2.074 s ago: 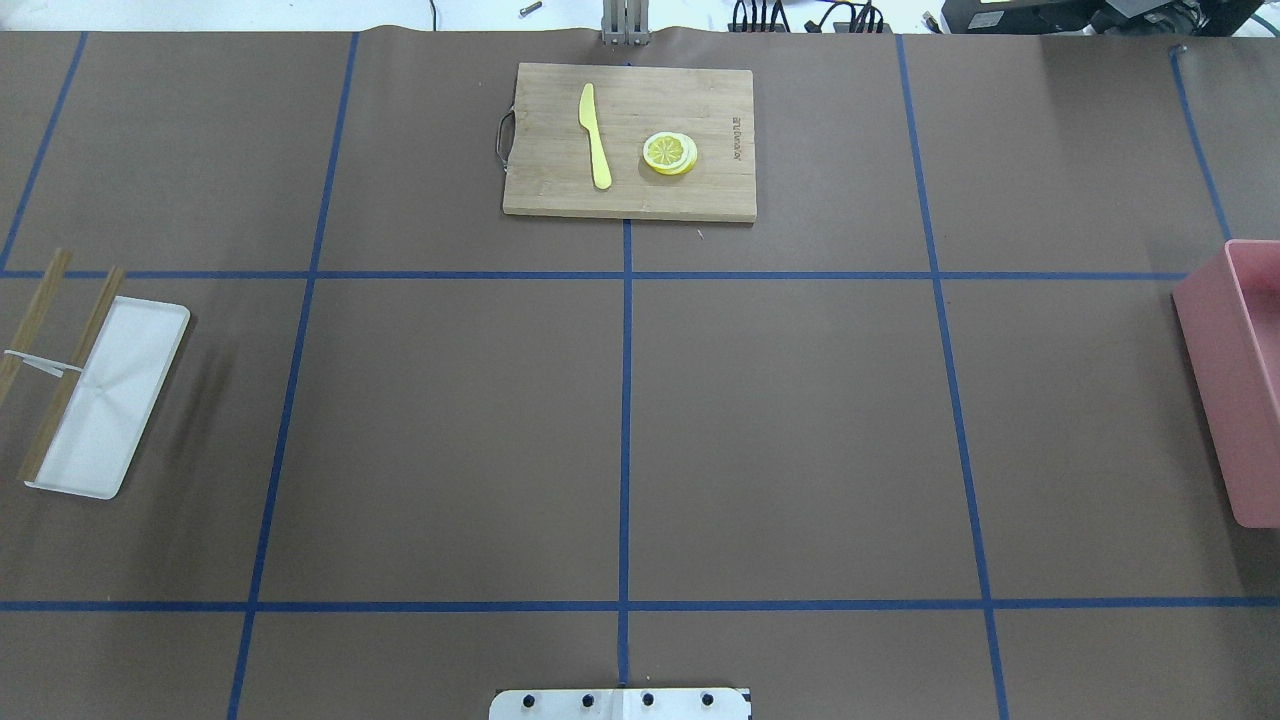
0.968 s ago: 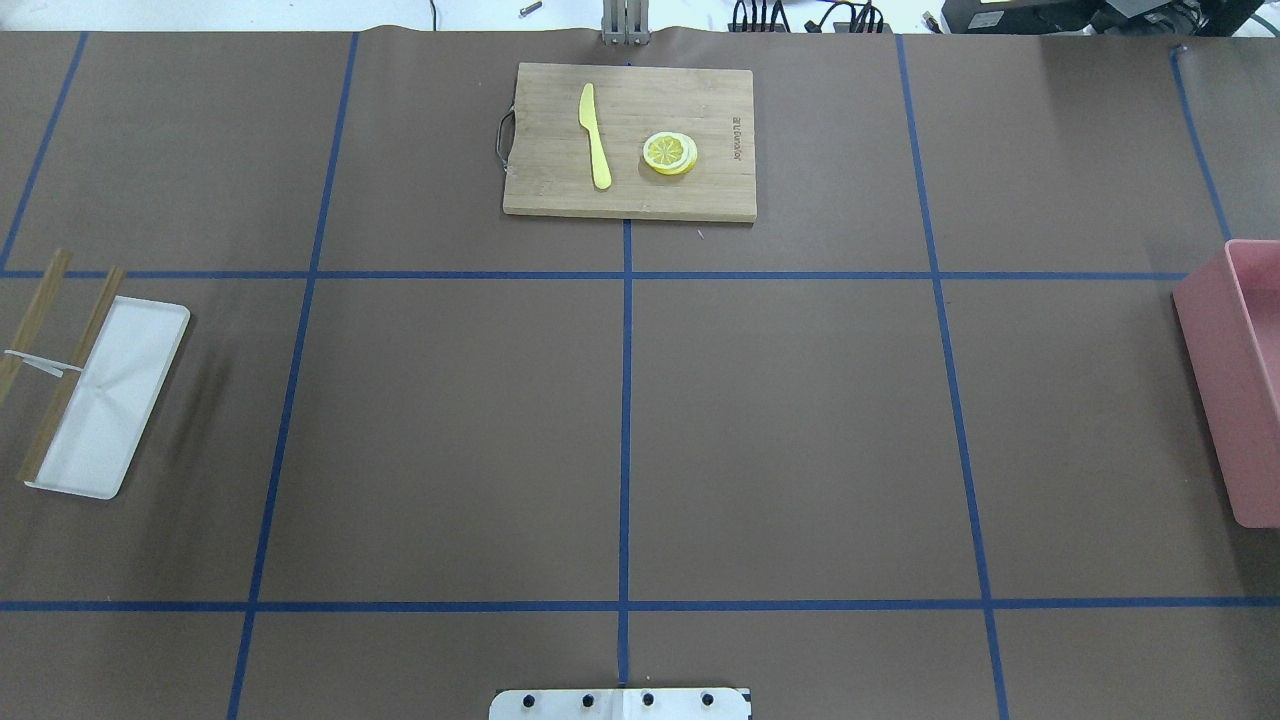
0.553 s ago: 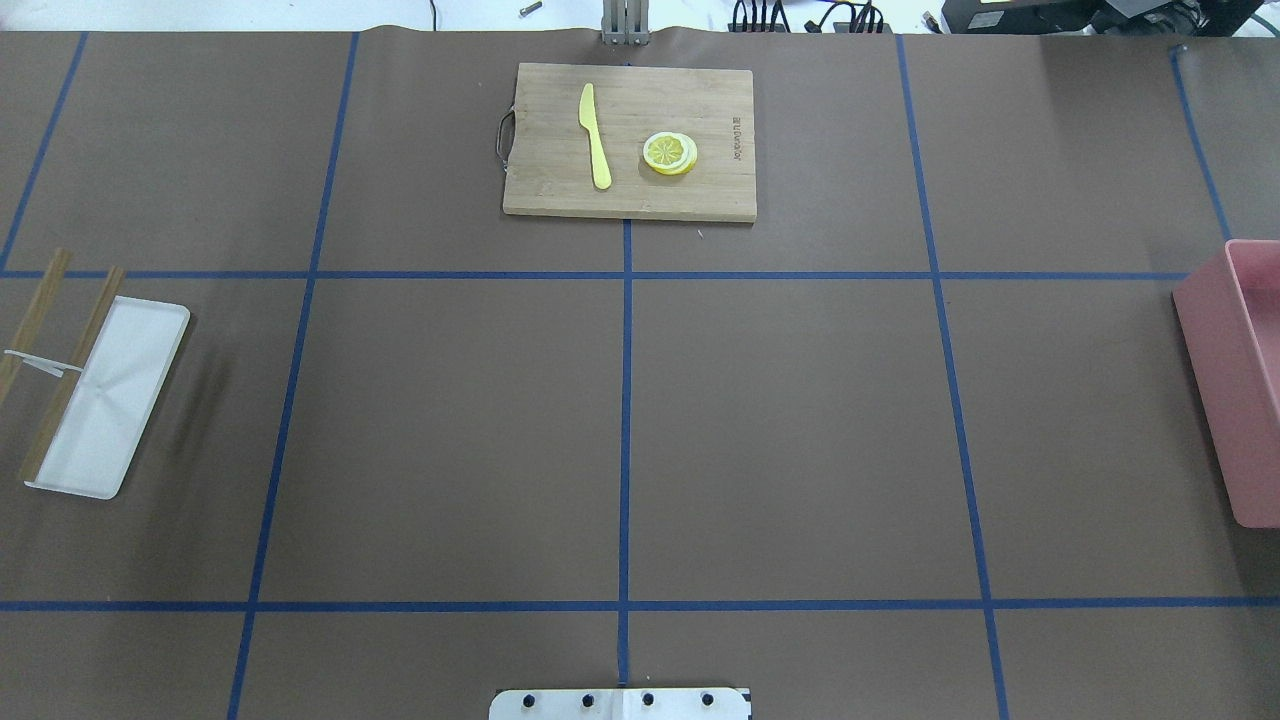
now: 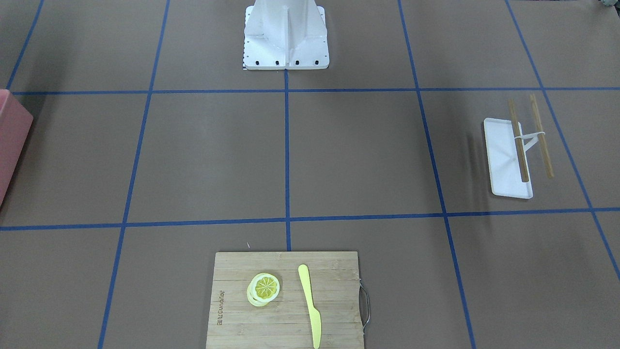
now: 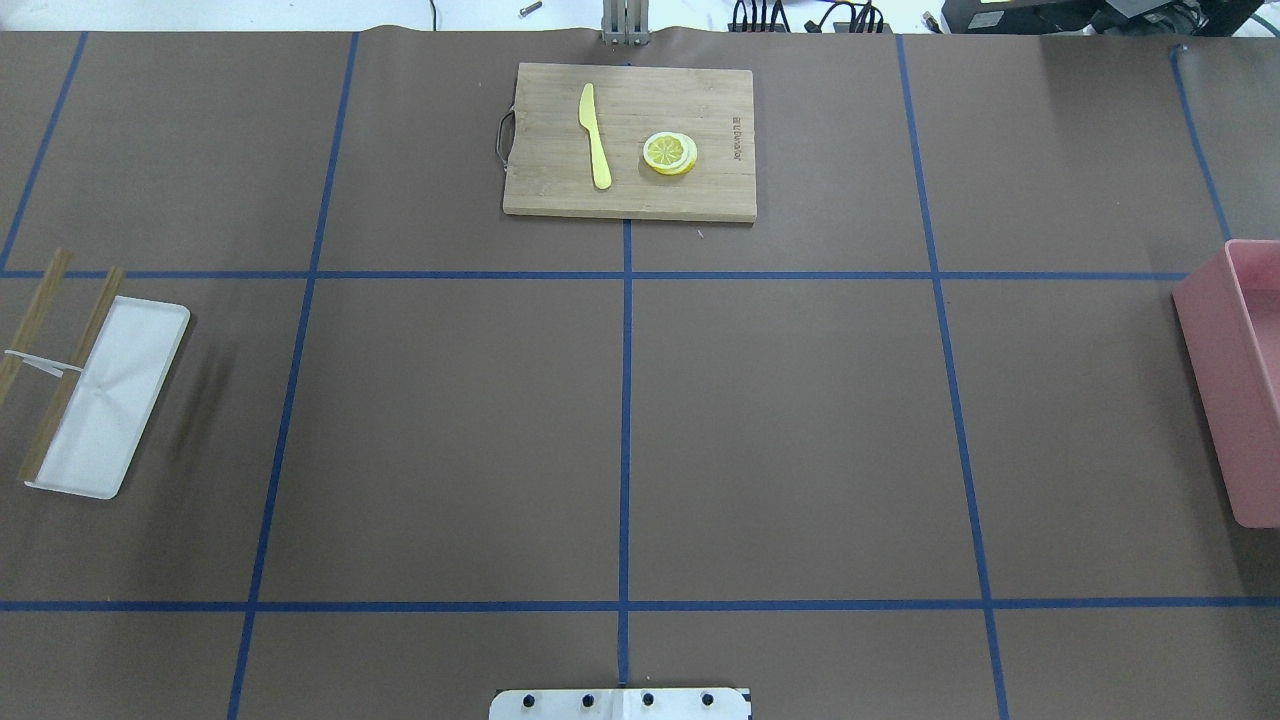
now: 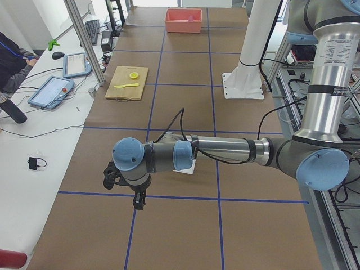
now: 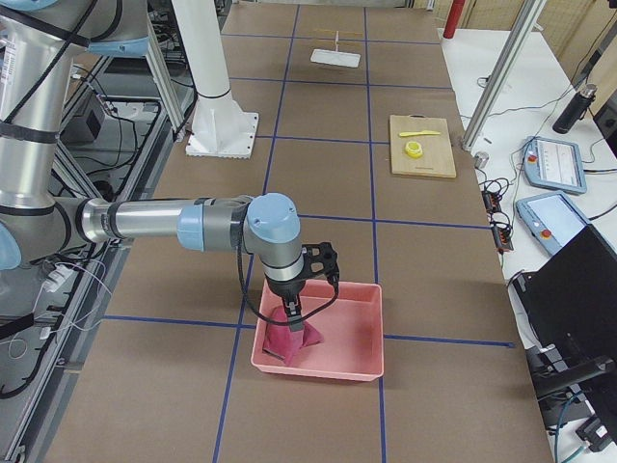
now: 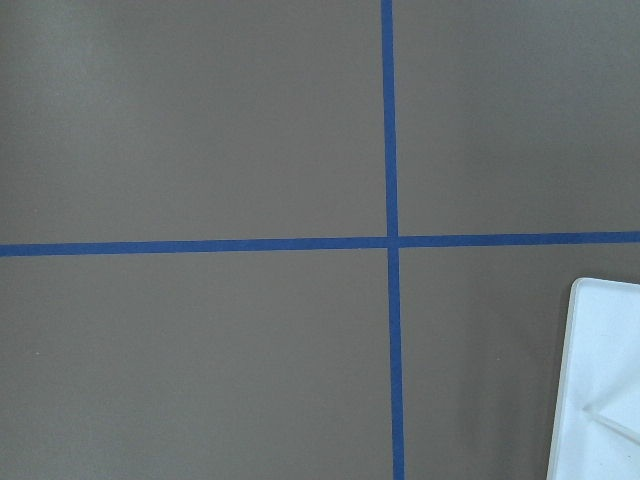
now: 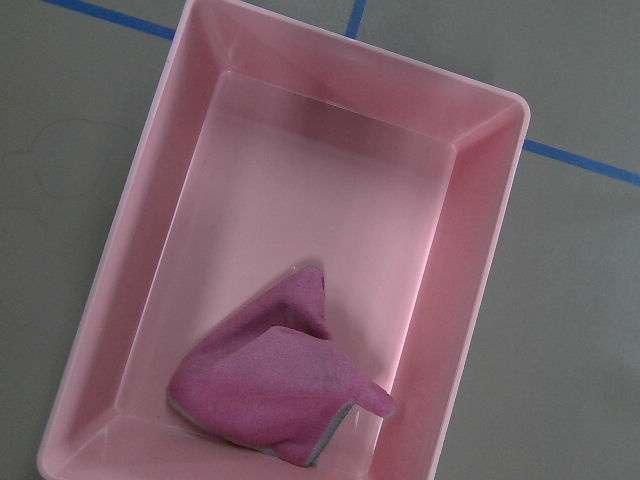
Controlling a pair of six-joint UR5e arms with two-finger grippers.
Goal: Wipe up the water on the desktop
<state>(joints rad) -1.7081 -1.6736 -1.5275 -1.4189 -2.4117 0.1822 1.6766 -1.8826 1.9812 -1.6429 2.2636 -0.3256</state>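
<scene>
A bamboo cutting board (image 5: 540, 190) carries a yellow knife (image 5: 595, 135) beside lemon slices (image 5: 669, 153). 1 of 2 wooden sticks (image 5: 95, 320) lies along a white tray (image 5: 120, 400). Well apart stands a pink bin (image 5: 1210, 370).

Overhead and front-facing cameras look steeply down from opposite sides, sharing the cutting board (image 5: 545, 150). Two end cameras look along the desktop (image 6: 185, 107). Both wrist cameras look straight down, close.

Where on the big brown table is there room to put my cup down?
The two big squares in the middle of the desktop are bare, between the cutting board and the robot's base plate. It is crowded at the ends: the white tray with sticks on one, the pink bin on the other.
</scene>
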